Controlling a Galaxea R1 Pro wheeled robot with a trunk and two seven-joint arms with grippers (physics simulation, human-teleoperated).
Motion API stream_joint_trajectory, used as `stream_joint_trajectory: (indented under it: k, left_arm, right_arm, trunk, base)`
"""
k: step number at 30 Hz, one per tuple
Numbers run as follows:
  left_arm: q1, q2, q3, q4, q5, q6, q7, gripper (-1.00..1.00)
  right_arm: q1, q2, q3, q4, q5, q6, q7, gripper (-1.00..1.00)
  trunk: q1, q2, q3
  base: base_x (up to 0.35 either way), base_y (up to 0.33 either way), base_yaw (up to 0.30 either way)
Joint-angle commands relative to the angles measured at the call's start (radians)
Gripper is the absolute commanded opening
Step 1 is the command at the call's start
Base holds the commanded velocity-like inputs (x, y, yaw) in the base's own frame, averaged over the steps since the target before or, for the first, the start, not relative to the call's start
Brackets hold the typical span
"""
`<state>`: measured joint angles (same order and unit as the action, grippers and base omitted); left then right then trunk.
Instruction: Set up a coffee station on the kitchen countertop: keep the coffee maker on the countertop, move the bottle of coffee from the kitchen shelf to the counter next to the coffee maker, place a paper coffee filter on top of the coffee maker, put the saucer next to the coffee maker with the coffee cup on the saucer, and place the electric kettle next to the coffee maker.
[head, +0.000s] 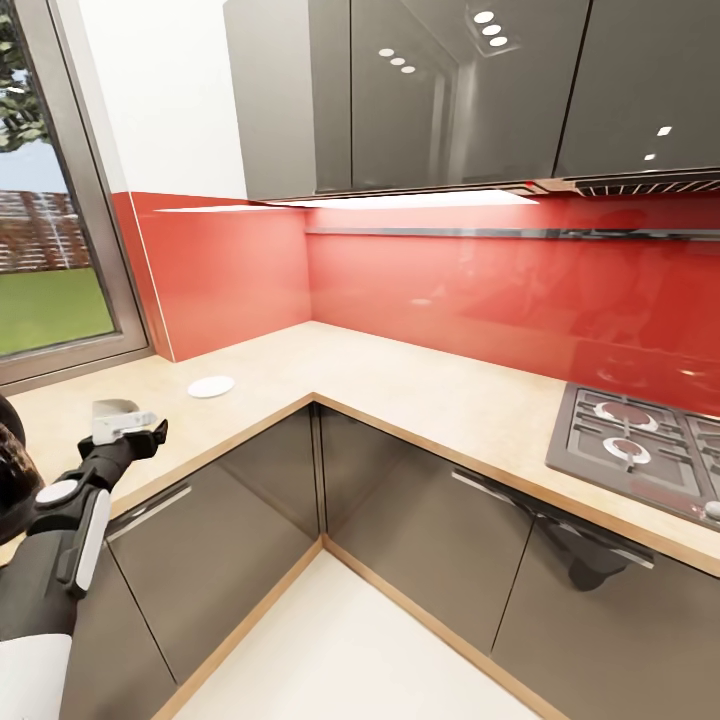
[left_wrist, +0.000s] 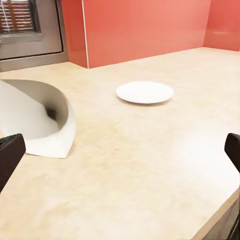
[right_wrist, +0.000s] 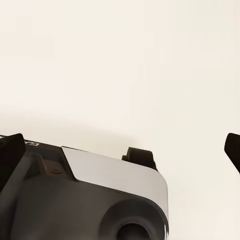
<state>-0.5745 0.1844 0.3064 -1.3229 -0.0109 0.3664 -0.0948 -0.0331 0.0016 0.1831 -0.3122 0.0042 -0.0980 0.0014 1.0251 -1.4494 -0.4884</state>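
Hob (head: 640, 450) cut by frame edge

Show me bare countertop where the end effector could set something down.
The kitchen countertop is bare from the corner under the red backsplash to the hob. Tighter near the window: the saucer, a white curved object and the left end effector.

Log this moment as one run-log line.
left claw: open, above kitchen countertop | paper coffee filter: beside claw, apart from saucer | right claw: open
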Motion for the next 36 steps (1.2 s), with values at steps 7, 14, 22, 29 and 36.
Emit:
stream_joint_trajectory:
  k: [7, 14, 22, 29, 36]
  left_arm:
    - [-0.001, 0.001, 0.003, 0.021, -0.001, -0.035, -0.007, 1.0]
    - [-0.001, 0.001, 0.004, 0.027, -0.001, -0.041, -0.008, 1.0]
    - [-0.001, 0.001, 0.005, 0.028, -0.001, -0.04, -0.008, 1.0]
    - [-0.001, 0.002, 0.009, 0.029, -0.001, -0.038, -0.008, 1.0]
    - [-0.001, 0.003, 0.033, 0.03, -0.001, -0.038, -0.008, 1.0]
  right_arm:
    - [-0.001, 0.0, 0.001, 0.001, 0.0, -0.003, 0.0, 1.0]
    - [-0.001, 0.0, 0.001, 0.001, 0.0, -0.003, 0.0, 1.0]
    - [-0.001, 0.0, 0.001, 0.001, 0.0, -0.003, 0.0, 1.0]
    - [-0.001, 0.0, 0.001, 0.001, 0.0, -0.003, 0.0, 1.0]
    - [-0.001, 0.0, 0.001, 0.001, 0.0, -0.003, 0.0, 1.0]
  trunk:
    - [0.0, -0.001, -0.001]
    - [0.0, -0.001, -0.001]
    - [0.0, -0.001, -0.001]
    - [0.0, -0.001, -0.001]
    - [0.0, -0.001, -0.001]
  base:
    - [0.0, 0.0, 0.0]
    - [0.115, 0.0, 0.0]
    - [0.122, 0.0, 0.0]
    - [0.028, 0.011, 0.0]
    - [0.003, 0.097, 0.0]
